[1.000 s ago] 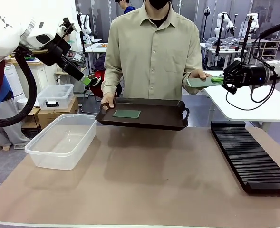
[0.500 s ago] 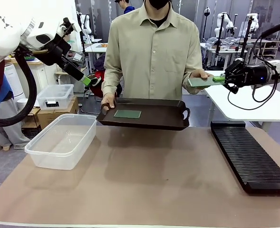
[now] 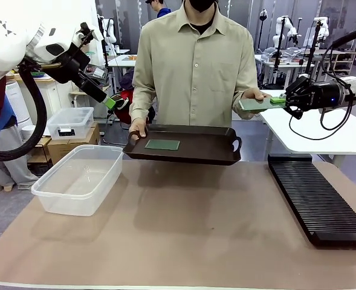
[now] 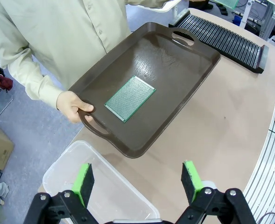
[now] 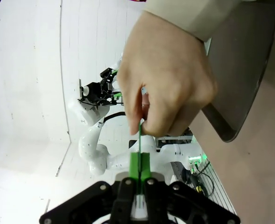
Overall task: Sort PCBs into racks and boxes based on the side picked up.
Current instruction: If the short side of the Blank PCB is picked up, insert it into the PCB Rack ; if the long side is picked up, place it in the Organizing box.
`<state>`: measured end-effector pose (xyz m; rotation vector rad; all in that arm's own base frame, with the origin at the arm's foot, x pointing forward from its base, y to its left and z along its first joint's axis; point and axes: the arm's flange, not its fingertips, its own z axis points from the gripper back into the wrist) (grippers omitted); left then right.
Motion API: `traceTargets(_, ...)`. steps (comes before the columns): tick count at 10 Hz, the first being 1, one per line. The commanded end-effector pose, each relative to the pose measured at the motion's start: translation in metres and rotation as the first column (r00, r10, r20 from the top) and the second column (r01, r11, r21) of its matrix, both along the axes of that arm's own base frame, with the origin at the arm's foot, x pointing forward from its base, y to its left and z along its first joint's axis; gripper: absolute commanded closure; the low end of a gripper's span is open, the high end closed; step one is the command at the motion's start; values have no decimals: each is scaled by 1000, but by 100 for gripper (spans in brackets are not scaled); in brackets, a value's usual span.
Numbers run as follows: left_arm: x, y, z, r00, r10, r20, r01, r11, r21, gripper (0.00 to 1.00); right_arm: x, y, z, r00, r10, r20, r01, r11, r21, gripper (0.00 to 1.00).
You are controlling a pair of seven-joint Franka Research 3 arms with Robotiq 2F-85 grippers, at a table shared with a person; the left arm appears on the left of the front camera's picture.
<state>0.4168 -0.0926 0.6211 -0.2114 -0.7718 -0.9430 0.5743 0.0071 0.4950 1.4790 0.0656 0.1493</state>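
Since a second ago the right end effector has stayed in place, still clamped on one PCB, which the person's hand grips at the other end. Nearest, on the desk, the tub sits left and the rack right. Beyond, the tray, held over the far edge, carries the second PCB lying flat. The left end effector hangs wide open, high over the tub.
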Motion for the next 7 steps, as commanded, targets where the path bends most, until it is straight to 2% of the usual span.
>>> traceTargets(1, -1, 1, -2, 1000, 1, -6, -1, 1000, -4, 0, 0, 1, -1, 1000, 6, 11, -6, 1000, 3, 100)
traceTargets(7, -1, 1, -2, 1000, 1, -6, -1, 1000, -4, 0, 0, 1, -1, 1000, 6, 11, -6, 1000, 3, 100)
